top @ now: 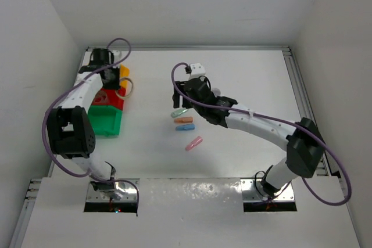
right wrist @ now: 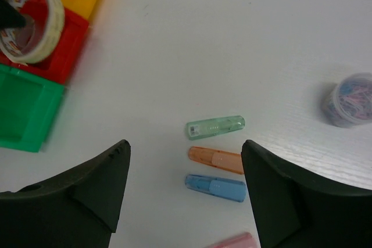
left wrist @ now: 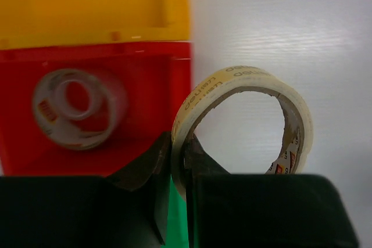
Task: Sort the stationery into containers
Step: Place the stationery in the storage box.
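Observation:
My left gripper (left wrist: 179,164) is shut on the edge of a tan tape ring (left wrist: 244,120), held upright at the right rim of the red bin (left wrist: 133,74). In that bin lies a greyish tape ring (left wrist: 75,114). The yellow-orange bin (left wrist: 87,4) is beyond it and the green bin (top: 106,121) on its near side. My right gripper (right wrist: 186,146) hangs open above the table with nothing between its fingers. Below it lie a green capsule (right wrist: 215,126), an orange one (right wrist: 214,159) and a blue one (right wrist: 215,187); a pink one (top: 194,143) lies nearer.
A small clear tub of coloured clips (right wrist: 350,100) stands on the table to the right of the capsules. The three bins form a row along the table's left side (top: 113,100). White walls close the table at the back and sides.

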Robot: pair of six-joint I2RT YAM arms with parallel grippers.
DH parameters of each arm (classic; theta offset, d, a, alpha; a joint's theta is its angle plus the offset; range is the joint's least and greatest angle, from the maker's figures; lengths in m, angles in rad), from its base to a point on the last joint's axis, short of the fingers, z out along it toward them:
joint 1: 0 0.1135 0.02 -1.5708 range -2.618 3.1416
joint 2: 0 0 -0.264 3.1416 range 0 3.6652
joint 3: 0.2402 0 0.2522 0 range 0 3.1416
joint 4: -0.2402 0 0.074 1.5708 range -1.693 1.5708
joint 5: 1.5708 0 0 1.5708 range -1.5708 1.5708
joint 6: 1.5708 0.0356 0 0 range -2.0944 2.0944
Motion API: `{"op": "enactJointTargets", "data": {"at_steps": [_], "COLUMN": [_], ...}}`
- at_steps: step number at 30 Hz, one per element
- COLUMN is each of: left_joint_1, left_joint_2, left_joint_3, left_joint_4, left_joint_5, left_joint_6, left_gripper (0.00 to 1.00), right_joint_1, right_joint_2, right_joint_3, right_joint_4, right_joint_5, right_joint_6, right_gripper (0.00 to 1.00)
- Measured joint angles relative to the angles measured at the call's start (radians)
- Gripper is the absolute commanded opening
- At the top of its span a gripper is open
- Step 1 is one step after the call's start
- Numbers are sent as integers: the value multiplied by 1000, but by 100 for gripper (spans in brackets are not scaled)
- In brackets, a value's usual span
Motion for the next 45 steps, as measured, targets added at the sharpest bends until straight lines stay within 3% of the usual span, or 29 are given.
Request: {"op": "enactJointTargets", "data": {"at_steps": [8,13,19,28,34,45], "left_joint_1": [233,244,274,312,312,312], "left_joint_2": [2,3,88,128,146,165], "left_joint_3": [43,40,167,148,137,82], "left_joint_4": [23,90,80,1,-21,-21], "left_joint_5": [19,109,221,287,291,259], "left_joint_6": [132,392,649,1042,1197,1349], "left_gripper": [0,0,0,0,0,0], "right_joint_1": [-17,-39,-52,-57,-57,-58], "right_joint_2": [-87,-82,-80,-79,-73,-73], "right_joint_3": [-143,-154,-154,-165,-165,-168], "right_joint_4": [53,50,49,31,20,-6], "right_joint_5": [-34,-71,-92,-97,-97,-96], "right_joint_6": [-75,-117,-143,-158,-159,-159], "right_gripper": [77,77,77,77,77,77]}}
